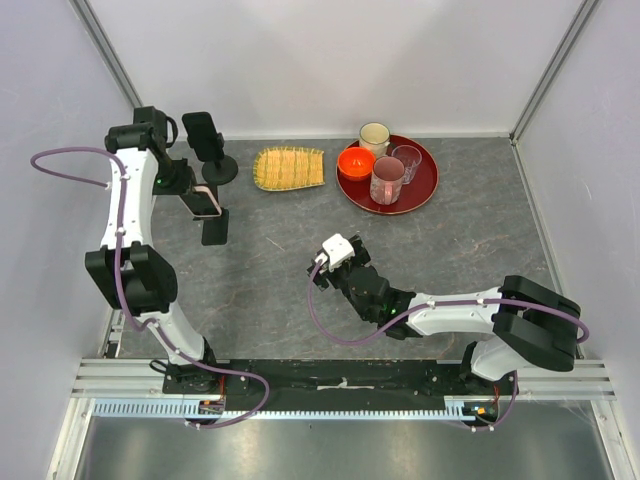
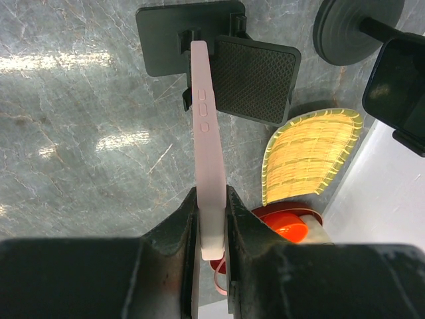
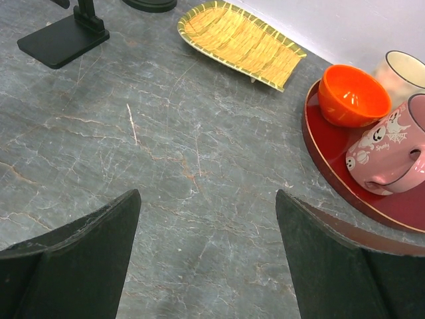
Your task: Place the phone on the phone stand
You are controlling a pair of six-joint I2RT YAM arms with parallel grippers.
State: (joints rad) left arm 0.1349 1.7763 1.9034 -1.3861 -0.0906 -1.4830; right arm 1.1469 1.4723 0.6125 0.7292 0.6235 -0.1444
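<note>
One pale pink slab phone (image 2: 209,133) is clamped edge-up in the left gripper (image 2: 211,203), with the jaws pressed on its two flat faces near one end. Its other end reaches the black rectangular-base phone stand (image 2: 255,80), at the far left of the grey marbled table (image 1: 270,280). The phone's edge lines up with the stem clip. Whether it touches or sits in the clip cannot be told. The phone is side-on to the textured holder plate, not flat against it.

A black round-disc stand (image 2: 352,26) sits just farther back and carries a dark rectangular slab (image 2: 398,80). Whether that slab is a phone or the stand's own plate is unclear. Since that stand looks occupied, the rectangular-base one is probably the target.

To the right of the stands lies a yellow woven tray (image 1: 289,167). Beyond that is a red round tray (image 1: 428,185) holding cups.

The right gripper (image 3: 207,199) hangs over bare table at mid-right, with its jaws wide apart and nothing between them.

Progress: the phone is grasped and carried to the stand. It has yet to be turned against the plate, seated and released.
</note>
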